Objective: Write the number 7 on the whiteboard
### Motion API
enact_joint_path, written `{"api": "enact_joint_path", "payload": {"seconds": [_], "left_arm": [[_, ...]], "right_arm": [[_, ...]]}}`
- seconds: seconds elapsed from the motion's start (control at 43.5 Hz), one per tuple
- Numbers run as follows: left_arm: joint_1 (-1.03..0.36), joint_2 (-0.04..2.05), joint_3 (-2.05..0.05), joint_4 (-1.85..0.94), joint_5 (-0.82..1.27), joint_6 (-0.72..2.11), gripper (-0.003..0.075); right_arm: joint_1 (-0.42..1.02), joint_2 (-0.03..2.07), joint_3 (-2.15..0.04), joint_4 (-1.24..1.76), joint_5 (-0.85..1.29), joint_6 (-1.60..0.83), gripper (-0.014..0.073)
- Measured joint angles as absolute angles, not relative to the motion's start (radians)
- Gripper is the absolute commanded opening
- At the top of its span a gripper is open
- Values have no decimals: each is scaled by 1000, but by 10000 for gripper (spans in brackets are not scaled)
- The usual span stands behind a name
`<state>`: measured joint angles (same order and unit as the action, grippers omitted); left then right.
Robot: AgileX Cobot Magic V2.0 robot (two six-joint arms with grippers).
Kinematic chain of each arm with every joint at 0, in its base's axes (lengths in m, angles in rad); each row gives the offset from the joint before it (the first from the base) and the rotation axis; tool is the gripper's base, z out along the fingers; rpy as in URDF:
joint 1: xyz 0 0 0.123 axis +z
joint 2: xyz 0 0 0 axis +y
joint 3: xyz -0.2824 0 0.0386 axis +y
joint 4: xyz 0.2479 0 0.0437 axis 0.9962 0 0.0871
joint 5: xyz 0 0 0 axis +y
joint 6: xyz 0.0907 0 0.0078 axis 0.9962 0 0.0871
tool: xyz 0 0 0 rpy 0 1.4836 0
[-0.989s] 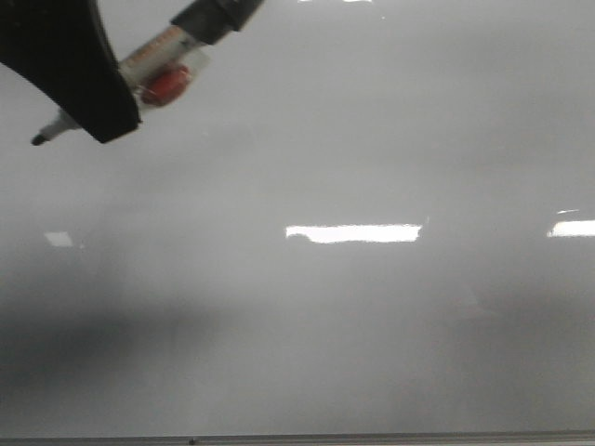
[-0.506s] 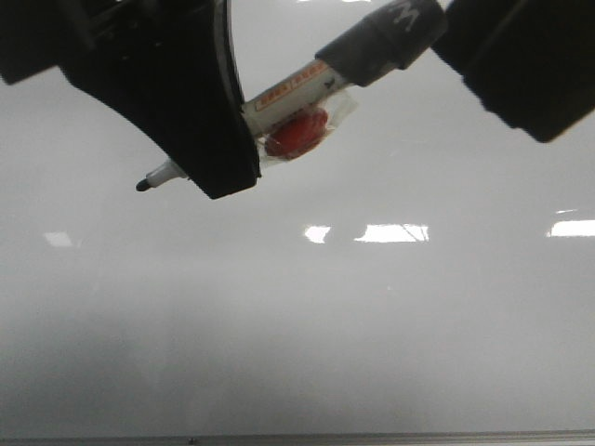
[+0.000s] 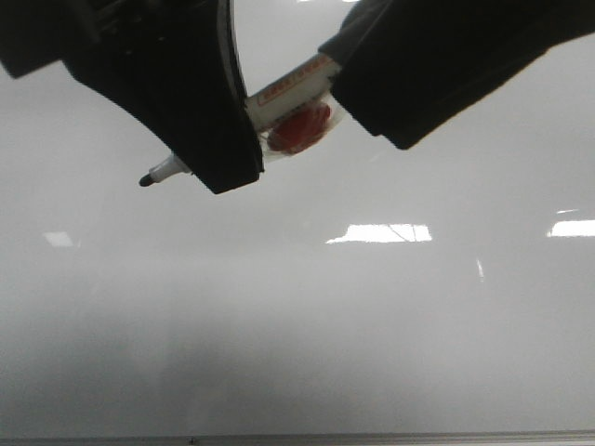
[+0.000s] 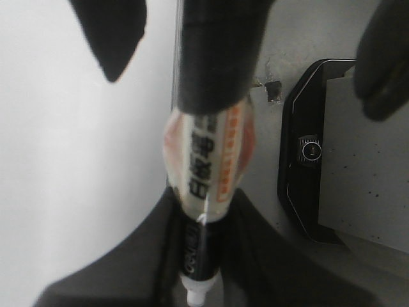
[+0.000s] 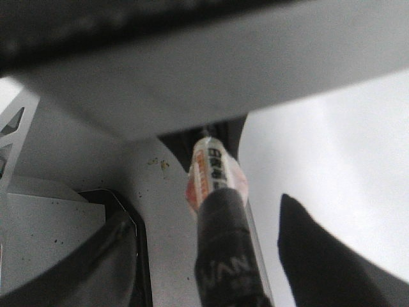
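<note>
Masking the marker's mid-barrel in the front view: left gripper, dark, entering from upper left and cropped by the frame edge. Rear of marker lost behind right gripper, which comes in from upper right, also cropped. Left gripper closed around the barrel; black nib poking out past it, a red blob visible through the clear wrap between the two grippers. Right gripper seated over the black cap end in the front view; in the right wrist view one dark finger visible on each side of the black sleeve, opening and contact not resolvable — cannot tell. Long axis of marker slanted, nib low and to the left, cap end high and to the right, nib above the whiteboard and not visibly touching. Whiteboard filling the front view, glossy, with glare patches and thin grey bottom edge. Number 7 not discernible anywhere on the board. Left wrist view: large label text on barrel legible, small red print illegible; dark rounded device beyond the board edge, partly cut off.
</note>
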<state>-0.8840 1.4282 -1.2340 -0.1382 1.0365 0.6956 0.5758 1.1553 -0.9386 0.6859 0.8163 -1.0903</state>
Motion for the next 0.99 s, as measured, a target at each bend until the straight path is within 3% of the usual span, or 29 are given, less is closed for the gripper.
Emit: {"api": "enact_joint_path", "payload": {"seconds": [0.368,0.46,0.529,0.621,0.713,0.989], "left_arm": [[-884,1428,-1234,-132,1036,703,-14],[-886,1428,-1234,-131,1036,707,71],[-886,1428,-1234,-131,1036,709,182],[-886,1428,-1234,-131,1035,704,326],[-886,1428,-1234,-122,1031,682,402],[-829,1323,-1227,-130,1021,596,410]], "right_arm": [[576,1155,-939,691,790,-1096,61],[576,1155,-939,691,792,-1097,-13],[576,1155,-939,691,792,-1098,-55],[576,1155,-939,693,794,-1098,-85],[576,1155,-939,694,801,-1098,-88],[576,1116,-939,592,790,-980,-88]]}}
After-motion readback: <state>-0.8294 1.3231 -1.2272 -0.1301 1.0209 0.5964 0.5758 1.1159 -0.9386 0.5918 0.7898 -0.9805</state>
